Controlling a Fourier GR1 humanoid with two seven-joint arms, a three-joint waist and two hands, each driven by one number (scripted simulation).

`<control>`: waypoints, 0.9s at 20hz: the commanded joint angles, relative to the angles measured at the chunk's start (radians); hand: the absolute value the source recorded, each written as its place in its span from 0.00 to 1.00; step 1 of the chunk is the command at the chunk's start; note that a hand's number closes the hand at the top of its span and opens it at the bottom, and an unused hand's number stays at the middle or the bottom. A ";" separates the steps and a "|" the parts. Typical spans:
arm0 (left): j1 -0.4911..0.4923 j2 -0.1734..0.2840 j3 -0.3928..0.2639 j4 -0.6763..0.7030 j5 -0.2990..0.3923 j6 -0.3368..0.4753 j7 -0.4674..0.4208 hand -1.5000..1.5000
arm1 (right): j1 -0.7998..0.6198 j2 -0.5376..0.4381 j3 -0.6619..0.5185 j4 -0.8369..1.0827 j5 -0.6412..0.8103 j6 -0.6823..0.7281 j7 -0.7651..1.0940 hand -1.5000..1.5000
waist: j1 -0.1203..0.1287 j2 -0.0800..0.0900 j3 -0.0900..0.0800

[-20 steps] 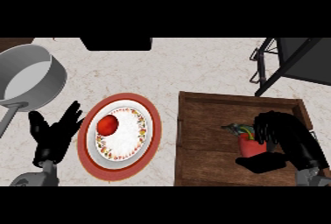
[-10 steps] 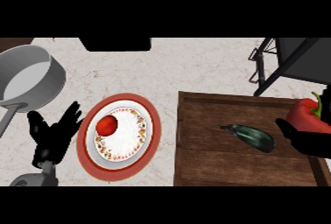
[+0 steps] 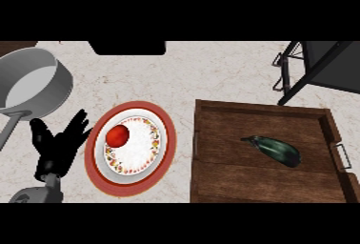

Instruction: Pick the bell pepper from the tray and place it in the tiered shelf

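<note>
In the head view, the left hand [image 3: 57,148] is seen resting at nine o'clock with fingers spread, grasping nothing. The right hand and the bell pepper are not shown. On the wooden tray [image 3: 211,143] only a dark eggplant [image 3: 275,149] is left, so the carry to the shelf [image 3: 309,66] at two o'clock is judged underway. The shelf is cut off, its tiers unseen.
</note>
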 commanded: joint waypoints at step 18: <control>-0.034 -0.057 -0.037 0.001 -0.063 0.033 0.051 0.50 | -0.297 -0.266 0.022 0.817 0.091 -0.064 -0.410 1.00 | 0.015 0.012 -0.003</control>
